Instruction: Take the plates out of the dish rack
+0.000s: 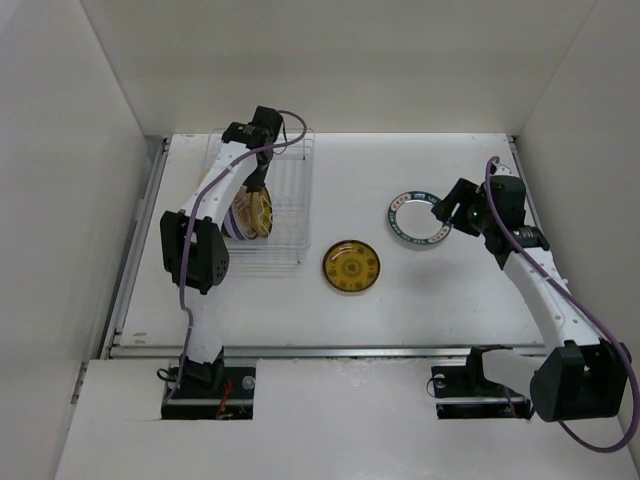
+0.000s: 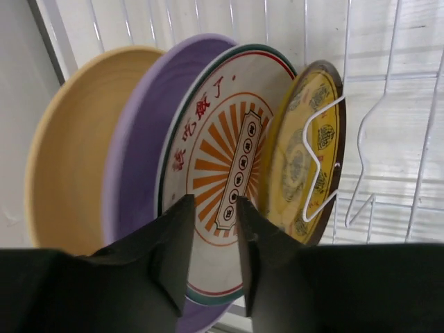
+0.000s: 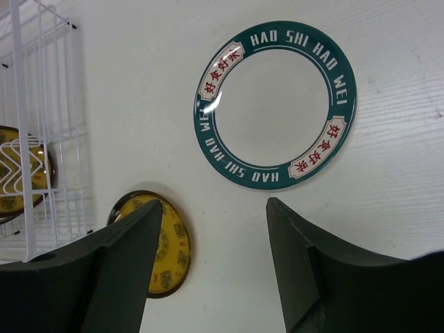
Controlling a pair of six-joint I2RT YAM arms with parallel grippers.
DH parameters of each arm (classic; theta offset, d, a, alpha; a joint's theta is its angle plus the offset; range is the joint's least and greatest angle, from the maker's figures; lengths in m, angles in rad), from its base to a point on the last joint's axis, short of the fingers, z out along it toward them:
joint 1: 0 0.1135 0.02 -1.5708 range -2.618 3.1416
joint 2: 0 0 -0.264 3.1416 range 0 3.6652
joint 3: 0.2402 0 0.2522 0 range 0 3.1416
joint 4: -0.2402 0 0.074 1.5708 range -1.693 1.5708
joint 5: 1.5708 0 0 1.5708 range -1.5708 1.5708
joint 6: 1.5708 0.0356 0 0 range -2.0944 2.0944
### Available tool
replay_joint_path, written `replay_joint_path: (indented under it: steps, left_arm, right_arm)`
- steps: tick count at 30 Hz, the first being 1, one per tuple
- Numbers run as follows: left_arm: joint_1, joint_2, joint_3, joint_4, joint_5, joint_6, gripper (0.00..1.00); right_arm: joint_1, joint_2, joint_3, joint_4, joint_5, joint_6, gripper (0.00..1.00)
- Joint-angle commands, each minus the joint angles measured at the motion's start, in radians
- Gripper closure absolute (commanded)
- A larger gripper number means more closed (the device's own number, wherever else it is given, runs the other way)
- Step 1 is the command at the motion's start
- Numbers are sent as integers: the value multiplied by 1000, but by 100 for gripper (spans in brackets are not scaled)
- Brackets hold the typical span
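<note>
The dish rack [image 1: 292, 190] stands at the back left. In the left wrist view it holds, upright, a mustard-yellow plate [image 2: 73, 146], a lavender plate [image 2: 139, 132], a white sunburst plate [image 2: 222, 149] and an amber patterned plate [image 2: 305, 156]. My left gripper [image 2: 214, 211] hangs over the rack [image 2: 388, 132], jaws a narrow gap apart in front of the sunburst plate, holding nothing. A second amber plate [image 1: 351, 267] and the white plate with the dark-teal rim [image 1: 400, 228] lie flat on the table. My right gripper [image 3: 215, 208] is open and empty just by the teal-rimmed plate [image 3: 208, 125].
The right wrist view also shows the table's amber plate [image 3: 172, 243] and the rack's wire corner [image 3: 28, 139] at its left. White walls close in the table on three sides. A metal rail [image 1: 320, 350] runs along the near edge.
</note>
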Motion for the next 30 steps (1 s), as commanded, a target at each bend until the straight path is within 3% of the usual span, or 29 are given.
replay_joint_path:
  steps: [1,11,21,27,30]
  left_arm:
    - [5,14,-9,-20,10,-36,75]
    - [5,-43,-13,-8,20,-36,73]
    - [-22,-80,139,-57,-14,-15,55]
    - [-22,-16,149,-130,24,4,55]
    - [-22,18,165,-155,24,4,62]
  right_arm:
    - [7,-13,4,37,-11,-22,32]
    - [7,-3,4,37,-11,-31,32]
    - [7,15,-7,47,-57,-31,32]
    - [7,24,-7,47,-66,-41,32]
    - [7,24,-7,47,-66,-41,32]
